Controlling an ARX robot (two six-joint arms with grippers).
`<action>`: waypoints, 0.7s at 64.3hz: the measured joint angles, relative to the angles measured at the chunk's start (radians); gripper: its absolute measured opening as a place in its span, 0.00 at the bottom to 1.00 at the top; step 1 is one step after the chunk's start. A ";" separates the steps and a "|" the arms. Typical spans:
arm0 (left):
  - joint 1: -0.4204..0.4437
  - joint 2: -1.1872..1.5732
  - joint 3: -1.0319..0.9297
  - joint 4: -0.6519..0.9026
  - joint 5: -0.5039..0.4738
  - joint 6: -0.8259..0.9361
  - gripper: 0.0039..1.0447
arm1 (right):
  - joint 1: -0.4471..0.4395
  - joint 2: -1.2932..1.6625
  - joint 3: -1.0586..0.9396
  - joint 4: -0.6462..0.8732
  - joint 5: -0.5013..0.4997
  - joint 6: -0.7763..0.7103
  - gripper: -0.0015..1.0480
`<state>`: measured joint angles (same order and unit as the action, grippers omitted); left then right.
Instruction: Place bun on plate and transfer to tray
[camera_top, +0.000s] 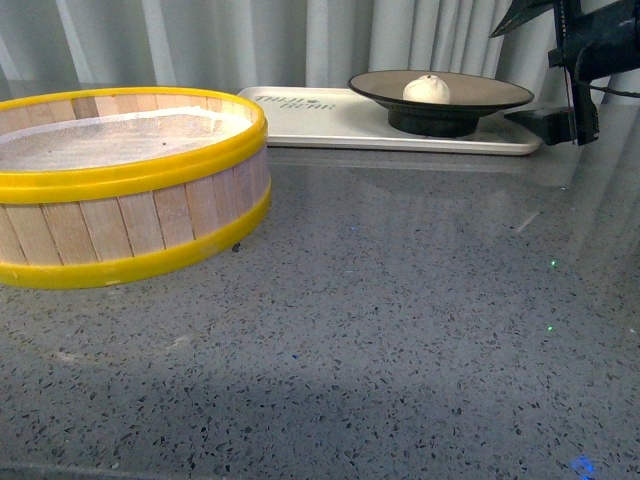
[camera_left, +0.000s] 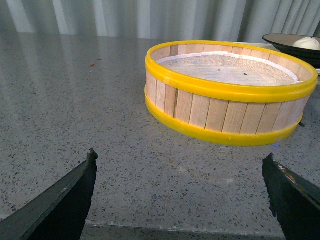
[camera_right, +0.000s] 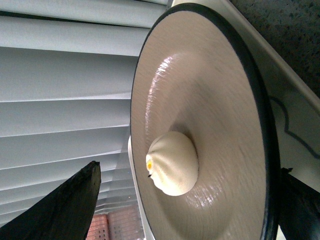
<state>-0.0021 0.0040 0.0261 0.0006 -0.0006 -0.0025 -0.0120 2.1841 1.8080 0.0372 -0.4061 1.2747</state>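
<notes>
The smooth pleated bun (camera_top: 427, 89) sits on the glossy round plate (camera_top: 480, 92), on the flat cream tray (camera_top: 330, 122); both the left pincer (camera_left: 180, 190) and the right pincer (camera_top: 560, 75) gape wide, empty.

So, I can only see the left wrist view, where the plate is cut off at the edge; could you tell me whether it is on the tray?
Observer: Yes. In the front view the plate stands on the tray, toward its right end.
Operator: Thank you. Where is the right gripper?
Observer: The right gripper is at the plate's right rim with its jaws wide apart, holding nothing.
Operator: And does the bun sit well in the plate?
Observer: In the right wrist view the bun sits alone at the centre of the plate, well clear of the black rim.
</notes>
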 joint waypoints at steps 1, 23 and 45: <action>0.000 0.000 0.000 0.000 0.000 0.000 0.94 | 0.000 -0.005 -0.005 0.003 0.000 0.001 0.92; 0.000 0.000 0.000 0.000 0.000 0.000 0.94 | -0.015 -0.274 -0.377 0.146 0.053 0.024 0.92; 0.000 0.000 0.000 0.000 0.000 0.000 0.94 | -0.202 -0.776 -0.898 0.132 0.110 -0.002 0.92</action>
<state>-0.0021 0.0036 0.0261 0.0006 -0.0006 -0.0025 -0.2138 1.4086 0.9104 0.1688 -0.2962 1.2732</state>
